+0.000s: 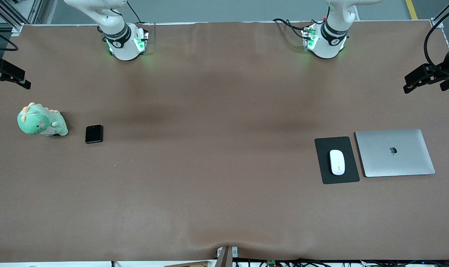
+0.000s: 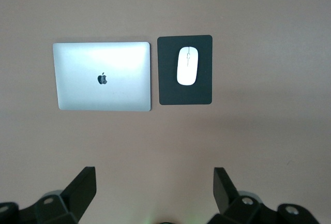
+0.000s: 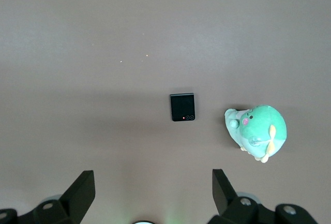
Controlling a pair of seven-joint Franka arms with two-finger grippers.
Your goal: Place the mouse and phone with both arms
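Your left gripper (image 2: 152, 195) and right gripper (image 3: 150, 195) hang high with fingers spread, the mouse (image 2: 187, 65) and phone (image 3: 182, 107) lying untouched on the table (image 1: 209, 167) well below them.

White oval mouse (image 1: 337, 162) (image 2: 187, 65), thin grey line down its middle, lies flat on a dark rectangular pad (image 1: 336, 160) (image 2: 184, 70) toward the left arm's end of the brown tabletop (image 1: 209, 167), long axis running near-to-far, just beside a closed silver laptop (image 1: 394, 152) (image 2: 102, 76). Black, nearly square folded phone (image 1: 94, 134) (image 3: 182, 107) lies flat on bare tabletop toward the right arm's end, two tiny lenses at one edge, near a green plush toy (image 1: 42, 120) (image 3: 256, 131) but not touching it. Mouse & phone well apart; neither held.
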